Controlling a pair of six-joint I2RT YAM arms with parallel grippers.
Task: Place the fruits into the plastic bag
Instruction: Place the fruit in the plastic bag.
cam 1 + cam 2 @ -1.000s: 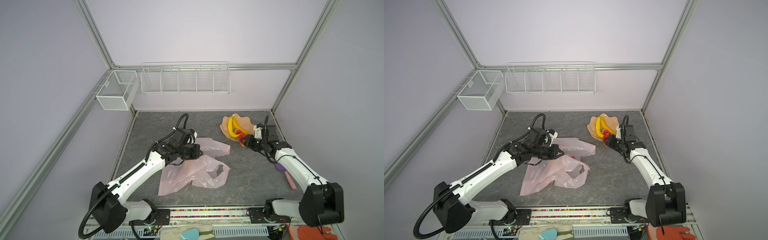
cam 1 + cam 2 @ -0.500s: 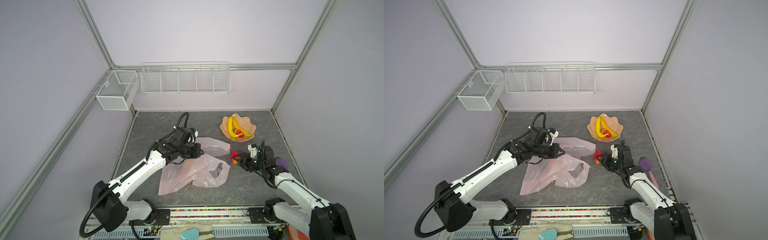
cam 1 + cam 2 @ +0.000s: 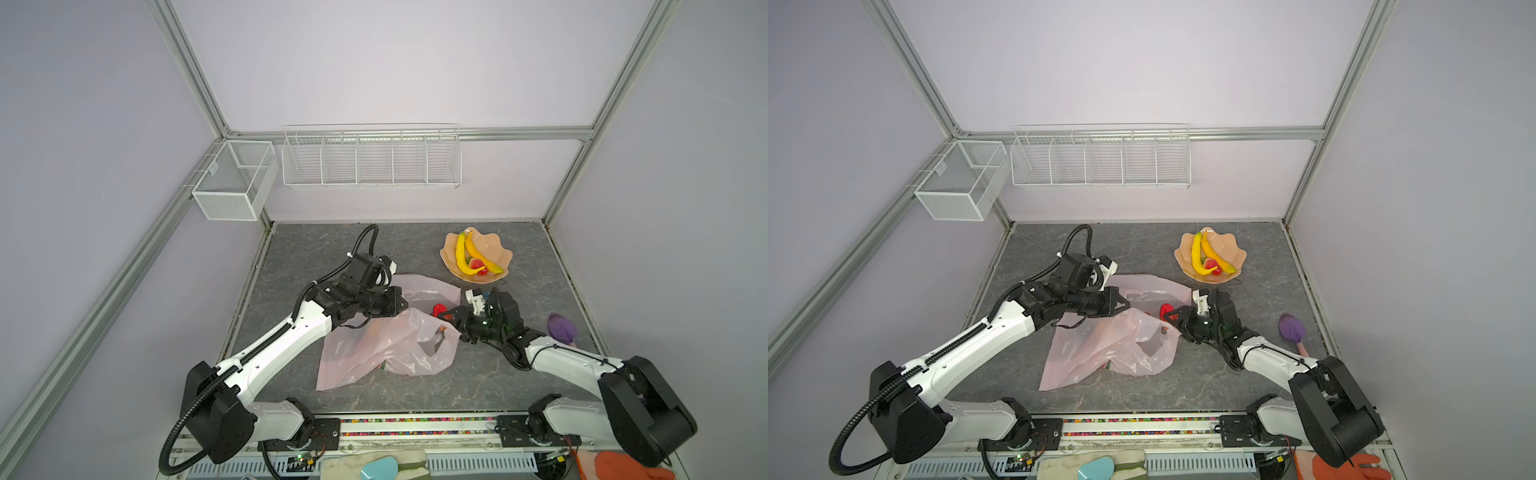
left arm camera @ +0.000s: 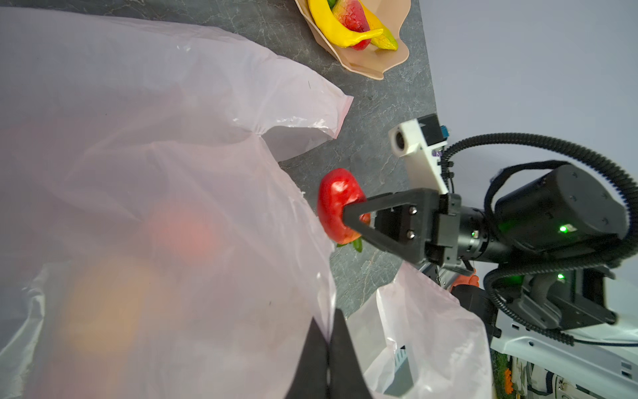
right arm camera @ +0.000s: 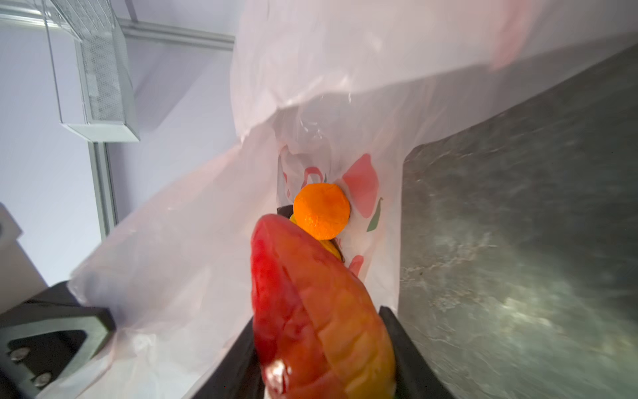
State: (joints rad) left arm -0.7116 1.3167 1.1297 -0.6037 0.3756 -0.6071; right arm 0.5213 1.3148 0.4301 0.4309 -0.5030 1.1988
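The pale pink plastic bag [image 3: 386,345] [image 3: 1108,349] lies mid-table, its mouth facing right. My left gripper [image 3: 404,307] [image 4: 328,331] is shut on the bag's upper edge and holds it lifted. At that mouth my right gripper [image 3: 446,316] [image 3: 1173,316] [image 5: 321,345] is shut on a red-and-orange fruit [image 3: 439,309] [image 4: 340,207] [image 5: 310,304]. Inside the bag lies an orange tangerine [image 5: 321,210], and other fruits show as blurs through the film. Two yellow bananas [image 3: 461,257] and a reddish fruit lie in the peach bowl [image 3: 500,249].
A purple scoop-like object [image 3: 561,326] lies at the right, beside my right forearm. Wire baskets [image 3: 370,156] hang on the back wall, well above the table. An orange glove [image 3: 623,467] lies at the front right edge.
My right gripper has come from the bowl forward and left to the bag's mouth, carrying the fruit. The left gripper has kept its hold on the bag's edge, almost unmoved.
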